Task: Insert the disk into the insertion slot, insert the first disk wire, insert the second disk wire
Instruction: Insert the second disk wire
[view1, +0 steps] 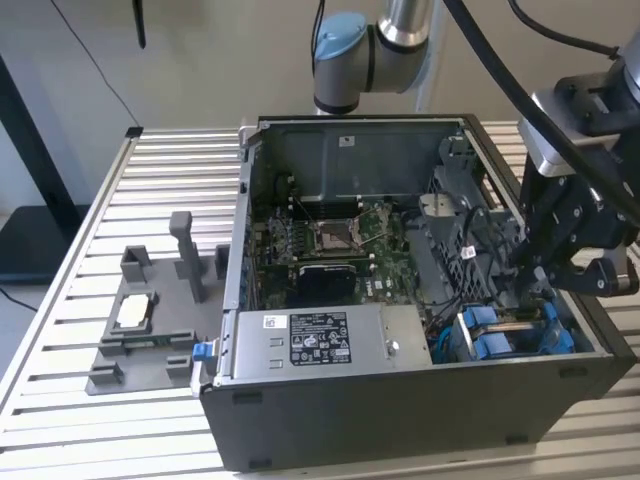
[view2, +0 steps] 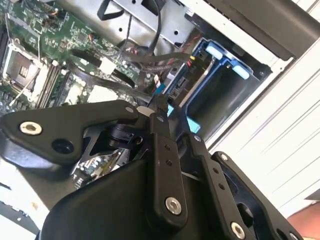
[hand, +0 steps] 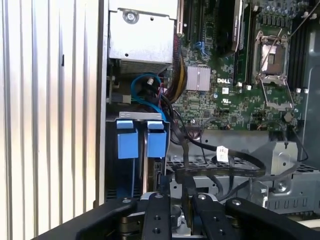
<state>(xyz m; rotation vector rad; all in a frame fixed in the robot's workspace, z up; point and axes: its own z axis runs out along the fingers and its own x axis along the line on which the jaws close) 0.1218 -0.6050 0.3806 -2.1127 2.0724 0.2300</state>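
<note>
The counter (view1: 90, 440) is a slatted metal surface carrying two main items. The black computer case (view1: 400, 410) lies open on its side and takes up the middle and the exterior view's right. Just beside it, on the exterior view's left, stands a grey stand (view1: 140, 335) with upright posts.

Inside the case, the green circuit board (view1: 330, 250) covers the floor at the centre, with its processor socket (view1: 333, 237) showing. The silver power-supply box (view1: 325, 345) sits along the near wall of the case, touching it.

The insertion slot (view1: 515, 340) is at the near corner of the case on the exterior view's right, beside the power-supply box. Its blue clips (hand: 141, 140) stand side by side at the bay's mouth in the first wrist view. The disk cannot be told apart from the bay; whether it sits in the bay cannot be told.

The robot arm (view1: 375, 45) reaches over the wall of the case on the exterior view's right. The gripper (view1: 565, 270) hangs over the case's side on the exterior view's right, just above the bay. In the second wrist view the gripper (view2: 159, 106) has its fingers drawn close together around a thin dark wire (view2: 125, 87) with a small connector at the tips. A bundle of black cables (hand: 220, 167) crosses the metal bracket near the bay.
</note>
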